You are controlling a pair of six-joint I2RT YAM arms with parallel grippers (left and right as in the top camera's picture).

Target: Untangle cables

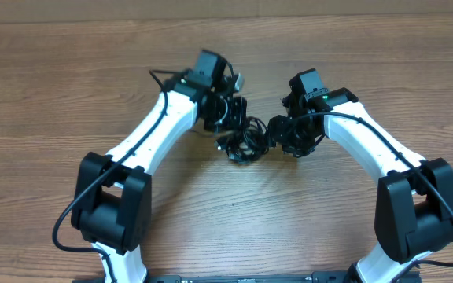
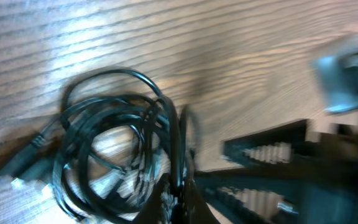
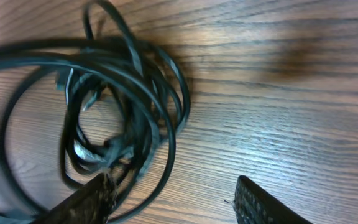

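Left hand (image 1: 228,118): raised over surface (image 1: 53,79), at left edge of cables (image 1: 246,143); grip state not discernible, wrist view blurred. Cables: one coiled bundle, flat on surface, between both hands. Right hand (image 3: 173,186): released, fingers spread, one finger at bundle's edge.

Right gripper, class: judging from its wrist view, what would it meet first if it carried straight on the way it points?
Most likely the cables: the bundle's outer loops curve into the gap of the open right gripper on one side. The other side faces only bare table. Depth is unclear.
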